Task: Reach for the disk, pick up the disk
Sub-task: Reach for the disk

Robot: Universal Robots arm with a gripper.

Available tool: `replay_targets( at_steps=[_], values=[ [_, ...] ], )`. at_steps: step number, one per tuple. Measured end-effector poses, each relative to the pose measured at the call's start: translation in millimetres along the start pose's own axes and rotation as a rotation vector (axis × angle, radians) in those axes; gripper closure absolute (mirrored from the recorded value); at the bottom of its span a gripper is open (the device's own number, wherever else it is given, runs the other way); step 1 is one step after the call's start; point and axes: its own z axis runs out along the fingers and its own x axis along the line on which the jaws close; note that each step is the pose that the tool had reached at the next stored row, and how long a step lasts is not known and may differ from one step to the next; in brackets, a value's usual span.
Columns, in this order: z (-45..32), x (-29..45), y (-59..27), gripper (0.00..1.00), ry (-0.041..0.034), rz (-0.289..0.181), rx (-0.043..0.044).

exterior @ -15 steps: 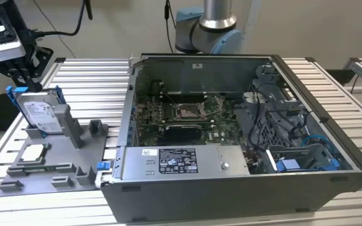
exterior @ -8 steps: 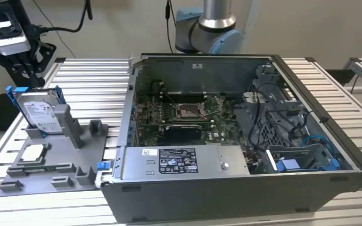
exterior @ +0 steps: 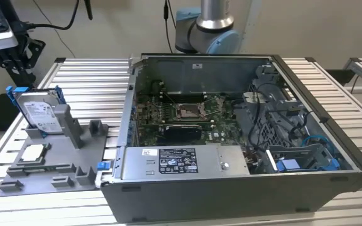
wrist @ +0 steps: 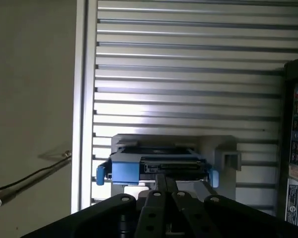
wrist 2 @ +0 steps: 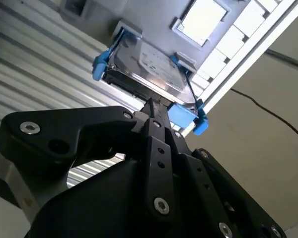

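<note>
The tool (exterior: 19, 66) hangs just above the disk (exterior: 39, 112). Going by the exterior view there's no clear gap between them, so they may be touching. The tool's two fingers look pressed together with nothing pinched in them. In the second wrist view they come to a single point aimed at the nearest edge of the disk (wrist 2: 149, 62).

The disk stands up on its edge in a slot of a gray holder (exterior: 74, 134), right below the tool. Its label side is showing and the blue frame runs around it. In the first wrist view the disk (wrist: 169, 166) sits straight ahead of the tool, blue corners sticking out on both sides.

A small square chip (exterior: 33, 153) lies flat on the same holder, farther from the tool than the disk. The open computer case (exterior: 231, 179) sits well away from the tool, beyond the holder. Everything rests on a slatted metal counter (exterior: 93, 80).
</note>
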Motion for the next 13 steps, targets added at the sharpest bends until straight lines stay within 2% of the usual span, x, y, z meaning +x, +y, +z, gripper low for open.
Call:
replay_targets(
  at_steps=[3,5,9,13],
  values=[
    [0.3,13.8,0.3,1.0,0.0,0.0,0.0],
    [0.5,20.2,0.4,1.0,0.0002,0.0,0.0001],
    [1.3,24.8,-0.3,1.0,-0.0001,0.0,0.0],
    [1.7,25.3,-1.1,1.0,0.0,0.0,-0.0001]
  ],
)
